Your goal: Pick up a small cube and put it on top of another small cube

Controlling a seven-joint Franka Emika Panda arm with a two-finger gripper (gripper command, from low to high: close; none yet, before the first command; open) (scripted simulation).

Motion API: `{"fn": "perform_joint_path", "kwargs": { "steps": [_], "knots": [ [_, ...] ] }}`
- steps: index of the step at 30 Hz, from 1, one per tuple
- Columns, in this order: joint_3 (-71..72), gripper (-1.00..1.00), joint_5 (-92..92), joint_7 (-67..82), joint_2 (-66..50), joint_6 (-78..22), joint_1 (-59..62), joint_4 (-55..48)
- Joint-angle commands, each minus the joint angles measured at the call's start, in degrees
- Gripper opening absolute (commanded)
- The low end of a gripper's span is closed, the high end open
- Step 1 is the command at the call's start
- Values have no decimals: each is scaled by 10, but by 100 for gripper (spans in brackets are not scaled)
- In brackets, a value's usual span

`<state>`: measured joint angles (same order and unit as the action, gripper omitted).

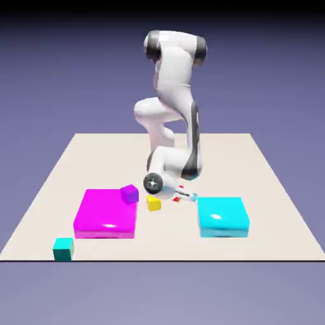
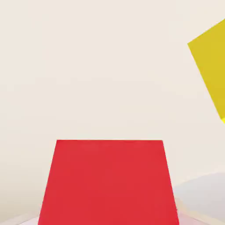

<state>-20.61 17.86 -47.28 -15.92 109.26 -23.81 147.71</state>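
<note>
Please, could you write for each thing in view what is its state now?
Claw: closed on the red cube, low over the table
Red cube: between the claw's fingers, partly hidden in the exterior view
Yellow cube: not held, beside the magenta block
Purple cube: not held, at the magenta block's far corner
Magenta block: lying flat
Cyan block: lying flat
Teal cube: not held, near the table's front edge

Yellow cube (image 2: pixel 210 68) cut by right edge.

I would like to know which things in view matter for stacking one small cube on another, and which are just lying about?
For the job:
- red cube, in the claw
- yellow or purple cube, possible base

Lying about:
- magenta block
- cyan block
</note>
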Motion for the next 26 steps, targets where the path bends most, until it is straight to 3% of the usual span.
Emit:
{"fn": "perform_joint_path", "kwargs": {
  "steps": [1, 18, 23, 24, 26],
  "knots": [
    [13, -100, -27, 10, 9, 2, 9, 3],
    [210, -100, -410, 165, 148, 32, 139, 53],
    [183, -100, -467, 127, 76, 142, 156, 94],
    [183, 100, -467, 127, 76, 142, 156, 94],
    [189, 100, -454, 136, 93, 117, 152, 85]
  ]
}}
